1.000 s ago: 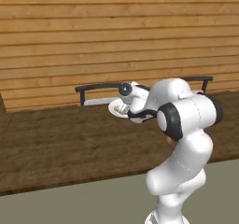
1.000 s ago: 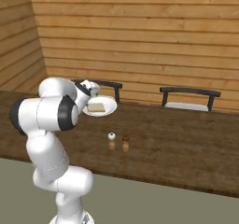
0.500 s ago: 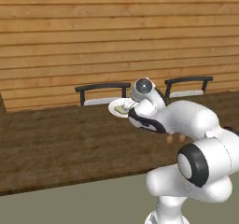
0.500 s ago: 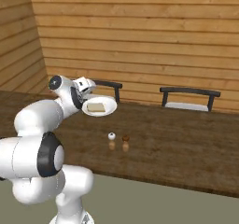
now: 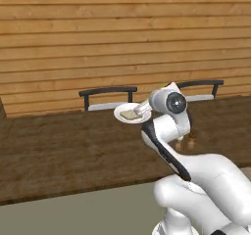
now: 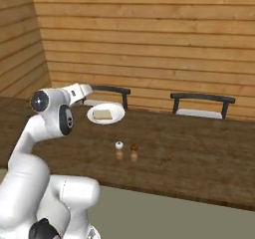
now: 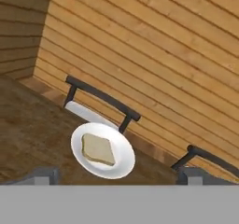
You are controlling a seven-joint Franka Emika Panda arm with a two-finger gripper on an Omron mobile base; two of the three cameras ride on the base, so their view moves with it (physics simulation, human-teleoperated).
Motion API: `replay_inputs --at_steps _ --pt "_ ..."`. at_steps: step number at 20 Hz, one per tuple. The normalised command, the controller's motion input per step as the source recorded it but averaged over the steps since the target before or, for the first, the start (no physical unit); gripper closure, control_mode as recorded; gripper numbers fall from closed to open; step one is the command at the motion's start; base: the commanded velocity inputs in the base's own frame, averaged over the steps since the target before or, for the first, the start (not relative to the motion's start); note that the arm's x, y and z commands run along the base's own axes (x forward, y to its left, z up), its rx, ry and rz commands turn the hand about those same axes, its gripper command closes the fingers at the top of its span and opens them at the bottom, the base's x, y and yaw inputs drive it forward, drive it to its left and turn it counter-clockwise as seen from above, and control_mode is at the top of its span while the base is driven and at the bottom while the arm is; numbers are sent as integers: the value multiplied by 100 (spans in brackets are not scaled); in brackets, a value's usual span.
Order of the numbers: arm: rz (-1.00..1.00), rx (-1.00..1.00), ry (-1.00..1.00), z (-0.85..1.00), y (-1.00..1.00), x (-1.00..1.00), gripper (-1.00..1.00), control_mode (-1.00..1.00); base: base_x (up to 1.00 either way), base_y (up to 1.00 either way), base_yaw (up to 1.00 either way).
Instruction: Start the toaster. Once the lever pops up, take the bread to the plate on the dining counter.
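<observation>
Hand view: the bread lies flat in the middle of the plate, and the plate rests on the dining counter close to its far edge. The claw stands wide, its two dark tips at the bottom corners of this view, one on each side of the plate. Nothing sits between the tips, and they touch neither the plate nor the bread.

Right base view: the plate sits on the far part of the dining counter, directly in front of the left chair. The bread is on it, a tan square slice lying level. A second chair stands further right behind the counter. Two small shakers, one with a white top and one with a brown top, stand upright just beside each other nearer the front, well apart from the plate. The hand is raised to the left of the plate.

Left base view: the plate with the bread lies just left of the arm's wrist, in front of the left chair. A plank wall backs the scene.
</observation>
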Motion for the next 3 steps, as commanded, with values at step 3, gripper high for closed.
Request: replay_inputs --at_steps 3 --pt "0 16 -20 60 13 -100 -100 -100 0 0 0"
